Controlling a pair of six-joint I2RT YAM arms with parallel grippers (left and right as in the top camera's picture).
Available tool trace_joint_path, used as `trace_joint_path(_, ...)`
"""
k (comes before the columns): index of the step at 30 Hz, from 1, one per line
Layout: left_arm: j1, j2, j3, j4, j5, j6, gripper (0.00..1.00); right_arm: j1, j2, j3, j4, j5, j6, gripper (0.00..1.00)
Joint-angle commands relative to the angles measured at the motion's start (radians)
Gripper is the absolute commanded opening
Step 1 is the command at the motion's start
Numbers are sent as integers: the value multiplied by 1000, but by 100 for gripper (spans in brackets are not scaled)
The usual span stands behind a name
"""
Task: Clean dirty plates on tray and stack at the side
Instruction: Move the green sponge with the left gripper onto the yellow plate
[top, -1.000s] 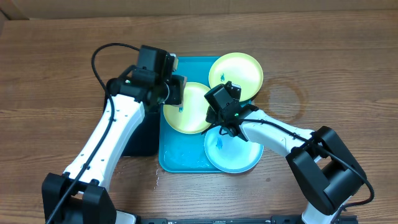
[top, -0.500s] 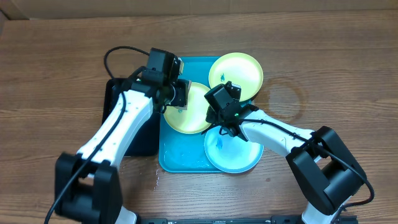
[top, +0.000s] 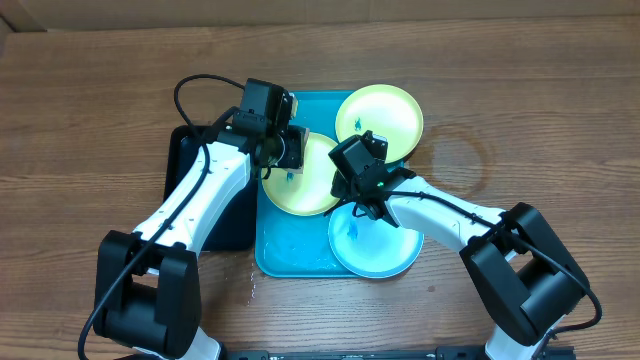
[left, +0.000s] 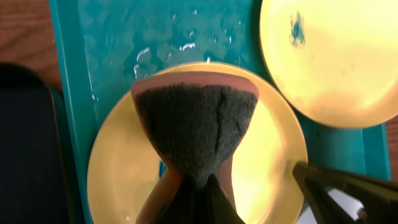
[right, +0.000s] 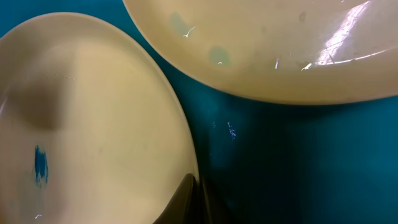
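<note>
The sponge (left: 196, 134) hides the centre of the nearer yellow plate (left: 118, 162).

**Surfaces as they read on my screen**

I see the table (top: 80, 100) as matt, grained wood. The tray (left: 155, 31) is glossy plastic, beaded with water. The sponge (left: 196, 124) has a coarse dark fibre face on orange foam. The yellow-green plate (left: 124, 162) beneath looks like smooth plastic, and the black tray (top: 235, 225) looks matt.

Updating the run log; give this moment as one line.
left gripper: shut on sponge over middle plate | right gripper: shut on its rim | tray: wet
</note>
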Motion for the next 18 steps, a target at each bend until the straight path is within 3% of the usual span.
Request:
trace_joint_path(1, -3, 0, -23, 53, -16, -5, 4, -2, 3, 11, 3, 0, -5, 4)
trace_joint_path(18, -3, 69, -43, 88, 45, -16, 4, -2, 3, 11, 4, 0, -5, 4)
